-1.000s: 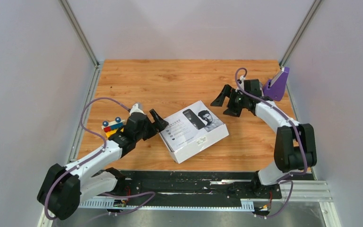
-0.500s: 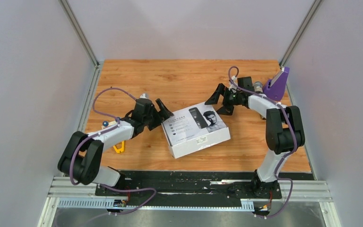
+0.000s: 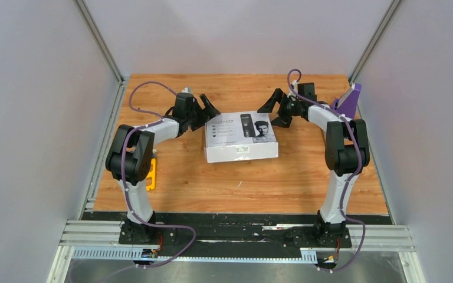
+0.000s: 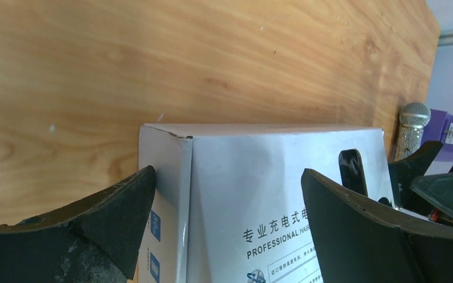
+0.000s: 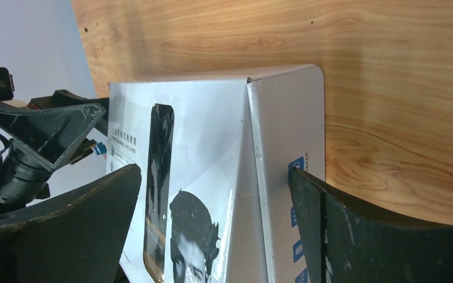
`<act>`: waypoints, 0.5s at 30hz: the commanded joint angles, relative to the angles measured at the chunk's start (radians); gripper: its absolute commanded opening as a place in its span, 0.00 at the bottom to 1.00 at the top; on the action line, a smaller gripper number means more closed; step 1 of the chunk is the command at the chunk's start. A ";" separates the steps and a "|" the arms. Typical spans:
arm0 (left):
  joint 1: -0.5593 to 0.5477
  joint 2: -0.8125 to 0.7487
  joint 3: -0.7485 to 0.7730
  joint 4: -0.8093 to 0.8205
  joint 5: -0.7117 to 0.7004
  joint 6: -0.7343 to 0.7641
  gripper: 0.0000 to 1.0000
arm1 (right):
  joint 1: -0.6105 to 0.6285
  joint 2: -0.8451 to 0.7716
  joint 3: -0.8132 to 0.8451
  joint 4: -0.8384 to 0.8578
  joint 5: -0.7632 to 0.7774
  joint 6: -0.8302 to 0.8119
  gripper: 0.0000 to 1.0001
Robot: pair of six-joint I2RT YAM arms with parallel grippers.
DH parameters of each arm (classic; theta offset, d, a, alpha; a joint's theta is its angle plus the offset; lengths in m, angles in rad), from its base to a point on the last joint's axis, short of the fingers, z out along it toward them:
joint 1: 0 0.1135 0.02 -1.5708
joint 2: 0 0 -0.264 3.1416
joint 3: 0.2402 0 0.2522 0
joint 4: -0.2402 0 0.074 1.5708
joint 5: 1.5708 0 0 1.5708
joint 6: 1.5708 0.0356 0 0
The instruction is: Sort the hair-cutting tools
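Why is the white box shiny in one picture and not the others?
Right wrist view: light glares in pale streaks on top of the box, and the box shades the wood beside it. Left wrist view: the box looks duller and bluish. Top view: even light, no glare.

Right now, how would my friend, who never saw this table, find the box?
On the wooden table, look at the far half, between the left pincer and the right pincer. The box lies flat there. Unlike the yellow piece near the left edge, it is white with a man's face printed on top.
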 commanded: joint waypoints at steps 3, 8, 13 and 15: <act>0.010 0.004 0.139 -0.013 0.066 0.187 1.00 | 0.006 -0.067 0.004 0.044 0.019 0.030 1.00; 0.011 -0.160 0.116 -0.102 0.014 0.321 1.00 | 0.000 -0.260 -0.101 0.010 0.153 -0.018 1.00; -0.013 -0.405 -0.049 -0.131 -0.014 0.382 1.00 | 0.005 -0.476 -0.291 0.027 0.209 -0.011 1.00; -0.052 -0.501 -0.133 -0.131 -0.048 0.416 1.00 | 0.014 -0.564 -0.388 0.071 0.201 -0.008 1.00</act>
